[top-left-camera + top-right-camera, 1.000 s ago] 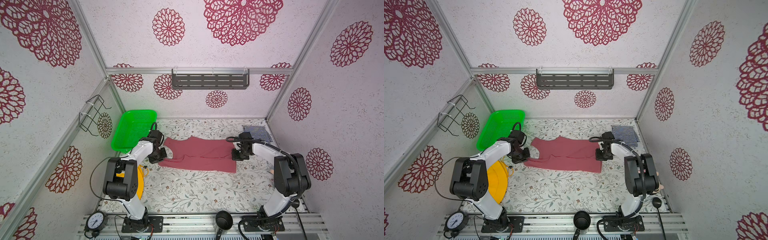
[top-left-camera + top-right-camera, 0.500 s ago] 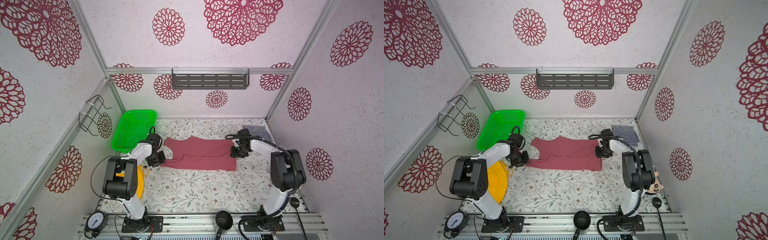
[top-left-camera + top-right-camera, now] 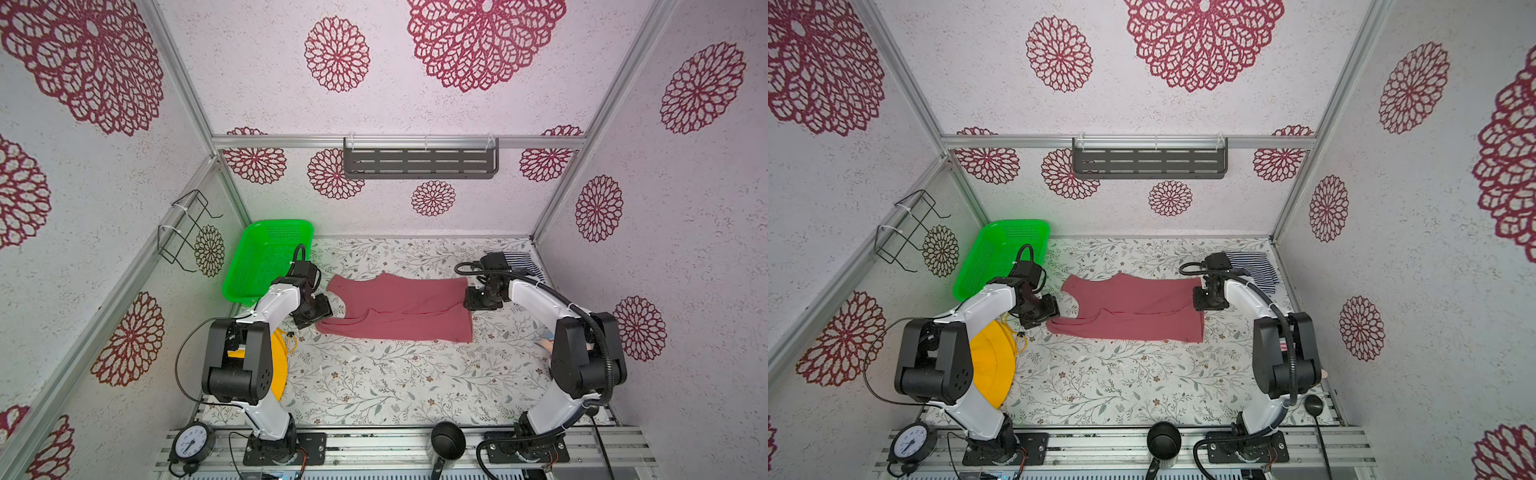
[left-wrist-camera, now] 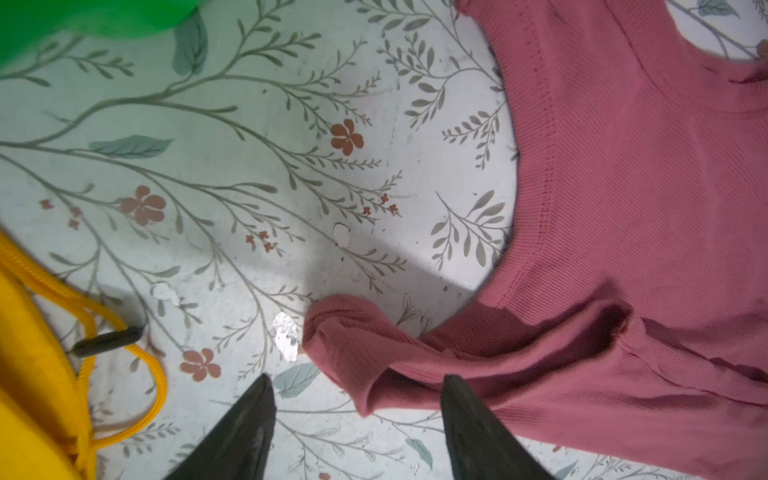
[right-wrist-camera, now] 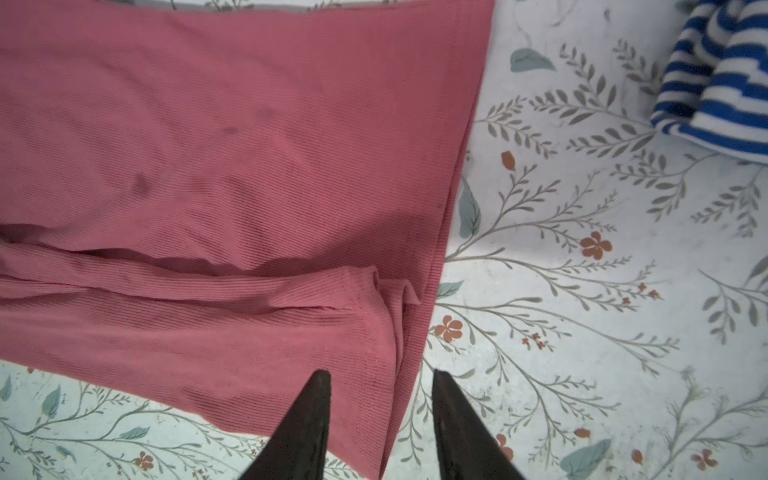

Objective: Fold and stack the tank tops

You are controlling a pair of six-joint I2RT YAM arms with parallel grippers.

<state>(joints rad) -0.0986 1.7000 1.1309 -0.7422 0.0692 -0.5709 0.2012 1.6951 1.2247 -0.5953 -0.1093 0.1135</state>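
Left gripper [image 4: 355, 377] gapes empty over the rose-red tank top [image 3: 399, 307]'s strap, right gripper [image 5: 379, 372] likewise at its hem; the striped tank top [image 3: 1254, 268] (half hidden behind that arm) lies nearby.

The left arm [image 3: 274, 303] and right arm [image 3: 536, 297] pair white curved shells with bulky black joints. A thin black cable [image 3: 178, 361] loops out at nine o'clock from the left; a ribbed hose [image 3: 598, 332] lines the right. The left claw [image 4: 353, 378] and right claw [image 5: 380, 374] bear tapered black fingers [image 4: 249, 424].

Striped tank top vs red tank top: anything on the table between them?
No object. The right wrist view shows only bare floral tabletop between the hem edge of the red tank top and the striped tank top.
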